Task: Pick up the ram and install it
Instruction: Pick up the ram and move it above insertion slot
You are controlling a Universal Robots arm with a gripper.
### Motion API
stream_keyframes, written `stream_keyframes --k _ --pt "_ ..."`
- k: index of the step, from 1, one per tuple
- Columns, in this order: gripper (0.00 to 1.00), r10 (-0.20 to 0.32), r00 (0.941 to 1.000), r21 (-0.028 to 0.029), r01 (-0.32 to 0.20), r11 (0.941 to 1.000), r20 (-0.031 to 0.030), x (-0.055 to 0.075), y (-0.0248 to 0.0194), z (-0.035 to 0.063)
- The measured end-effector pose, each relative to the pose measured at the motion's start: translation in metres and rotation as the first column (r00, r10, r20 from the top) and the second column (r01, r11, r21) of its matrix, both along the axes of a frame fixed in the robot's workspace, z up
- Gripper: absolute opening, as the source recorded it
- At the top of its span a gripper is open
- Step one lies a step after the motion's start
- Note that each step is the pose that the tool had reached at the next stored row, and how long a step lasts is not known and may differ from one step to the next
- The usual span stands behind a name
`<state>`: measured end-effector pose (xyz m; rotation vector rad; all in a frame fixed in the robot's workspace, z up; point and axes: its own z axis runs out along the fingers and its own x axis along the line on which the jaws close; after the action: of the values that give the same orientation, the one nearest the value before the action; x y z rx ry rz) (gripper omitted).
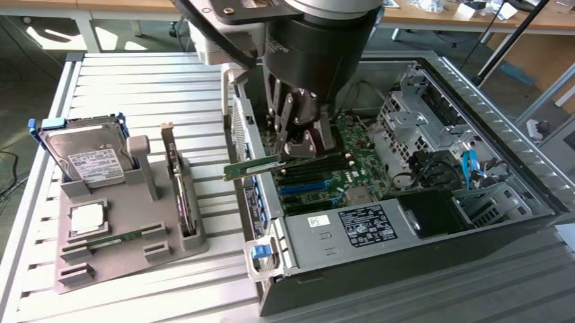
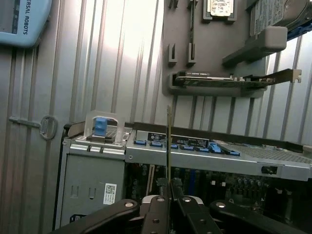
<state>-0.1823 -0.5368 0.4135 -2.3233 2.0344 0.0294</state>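
My gripper [image 1: 301, 156] is shut on the ram [image 1: 258, 167], a thin green stick that juts out level toward the exterior view's left. It hangs over the open computer case, just above the black and blue memory slots [image 1: 310, 180] on the green motherboard [image 1: 361, 145]. The wrist view looks along the ram [image 2: 168, 146] edge-on, a thin line rising from between the two black fingers [image 2: 157, 214] of the gripper [image 2: 168, 190]. A second green stick [image 1: 121, 237] lies in the grey holder tray [image 1: 134, 262].
The tray on the slatted table also carries a hard drive [image 1: 85, 158], a square silver processor [image 1: 90, 219] and an upright expansion card [image 1: 180, 188]. Inside the case are a power supply [image 1: 359, 225], drive cages [image 1: 418, 121] and cables. A blue latch [image 2: 100, 126] sits on the case edge.
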Motion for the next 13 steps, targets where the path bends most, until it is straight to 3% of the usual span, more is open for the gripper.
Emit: stream_keyframes --k 10,13 --pt "0.12 0.000 1.0000 0.0001 0.000 1.0000 0.0000 0.028 0.0000 0.0000" --pt "0.12 0.000 1.0000 0.0000 0.000 1.0000 0.0000 0.042 0.0000 0.0000"
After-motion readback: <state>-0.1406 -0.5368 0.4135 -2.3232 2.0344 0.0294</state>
